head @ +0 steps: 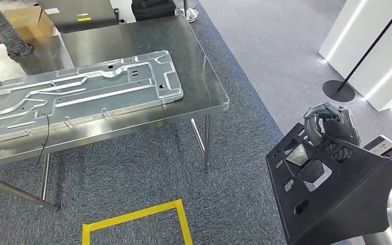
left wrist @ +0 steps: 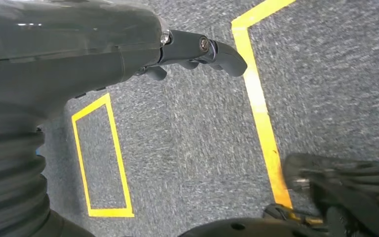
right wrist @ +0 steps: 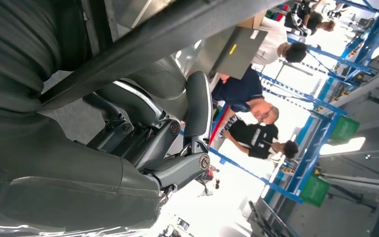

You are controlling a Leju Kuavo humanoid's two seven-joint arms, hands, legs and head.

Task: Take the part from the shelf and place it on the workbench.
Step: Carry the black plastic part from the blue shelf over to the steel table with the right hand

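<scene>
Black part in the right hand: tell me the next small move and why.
Probably carry the black part left and forward toward the workbench. The right hand grips its upper edge, and it hangs over the carpet, well clear of the table. The silver panel covers most of the top, so aim for the bare steel at the near right corner.
</scene>
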